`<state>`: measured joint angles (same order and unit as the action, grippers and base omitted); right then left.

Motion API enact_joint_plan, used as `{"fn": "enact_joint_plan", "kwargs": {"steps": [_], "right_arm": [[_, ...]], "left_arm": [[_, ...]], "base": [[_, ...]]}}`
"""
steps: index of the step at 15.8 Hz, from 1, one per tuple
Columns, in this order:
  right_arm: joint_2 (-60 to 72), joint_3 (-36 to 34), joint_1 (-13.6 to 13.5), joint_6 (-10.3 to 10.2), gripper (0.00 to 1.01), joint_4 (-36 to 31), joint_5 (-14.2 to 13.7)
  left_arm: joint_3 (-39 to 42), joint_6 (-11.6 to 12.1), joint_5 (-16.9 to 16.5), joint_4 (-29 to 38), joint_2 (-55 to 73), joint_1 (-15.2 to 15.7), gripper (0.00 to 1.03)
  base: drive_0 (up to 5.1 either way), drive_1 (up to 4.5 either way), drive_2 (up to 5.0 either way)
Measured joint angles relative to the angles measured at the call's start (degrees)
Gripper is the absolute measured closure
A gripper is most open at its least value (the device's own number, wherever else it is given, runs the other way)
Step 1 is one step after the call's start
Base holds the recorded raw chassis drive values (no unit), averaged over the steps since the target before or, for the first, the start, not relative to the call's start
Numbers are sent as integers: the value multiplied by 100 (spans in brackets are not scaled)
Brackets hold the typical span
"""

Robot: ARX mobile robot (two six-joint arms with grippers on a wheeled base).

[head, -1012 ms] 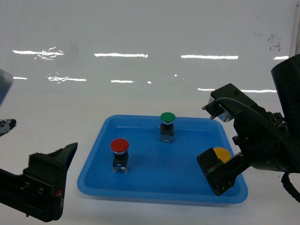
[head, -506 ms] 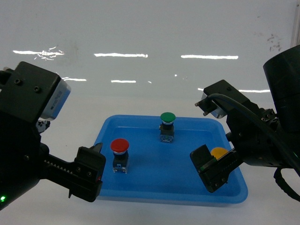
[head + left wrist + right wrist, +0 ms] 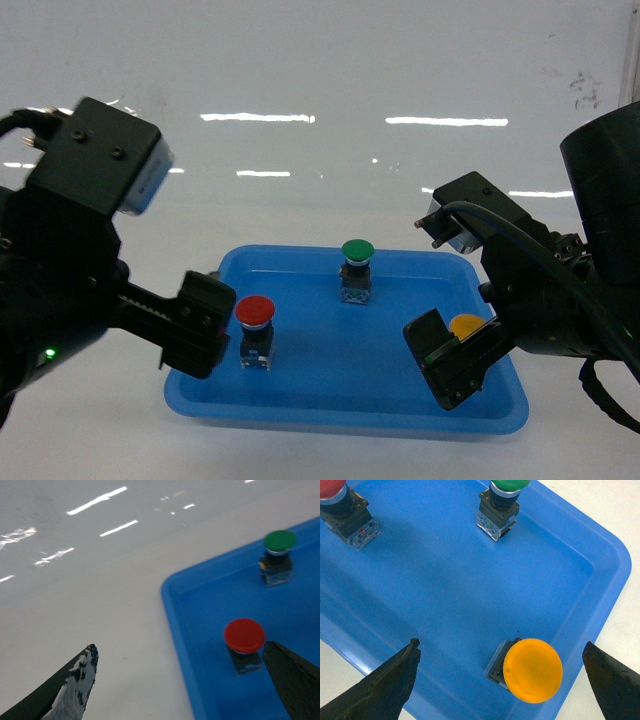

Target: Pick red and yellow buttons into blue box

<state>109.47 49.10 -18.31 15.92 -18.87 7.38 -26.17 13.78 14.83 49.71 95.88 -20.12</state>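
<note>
The red button [image 3: 255, 310] stands upright in the left half of a shallow blue tray [image 3: 350, 420]. In the left wrist view the red button [image 3: 244, 636] sits just left of my right-hand finger [image 3: 292, 680]. My left gripper [image 3: 180, 650] is open and straddles the tray's left rim. The yellow button [image 3: 468, 325] stands near the tray's right front corner. My right gripper [image 3: 500, 645] is open above the yellow button [image 3: 532, 670], which lies between its fingers without touching either. The blue box is out of view.
A green-capped button [image 3: 357, 250] stands at the back middle of the tray. The tray rests on a glossy white table [image 3: 300, 160] that runs on behind it and to its left [image 3: 100, 605].
My left arm has swung in from the lower left, bringing its gripper up to the red button. The right gripper has shifted slightly left over the yellow button.
</note>
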Motion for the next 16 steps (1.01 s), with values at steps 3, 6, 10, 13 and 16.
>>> {"fn": "enact_joint_plan", "kwargs": {"steps": [3, 6, 10, 13, 16], "right_arm": [[-96, -109, 0, 2, 3, -68, 2], [-96, -114, 37, 0, 3, -76, 20], [50, -173, 111, -2, 3, -323, -168], [245, -199, 111, 0, 3, -481, -297], [437, -201, 111, 0, 3, -647, -328]], "left_arm": [[94, 157, 216, 74, -197, 52, 5], [94, 175, 210, 55, -197, 39, 5], [94, 175, 212, 57, -197, 39, 5], [94, 175, 212, 57, -197, 39, 5], [94, 175, 212, 57, -197, 39, 5]], "base": [[0, 0, 0], [0, 0, 0], [0, 0, 0], [0, 0, 0], [0, 0, 0]]}}
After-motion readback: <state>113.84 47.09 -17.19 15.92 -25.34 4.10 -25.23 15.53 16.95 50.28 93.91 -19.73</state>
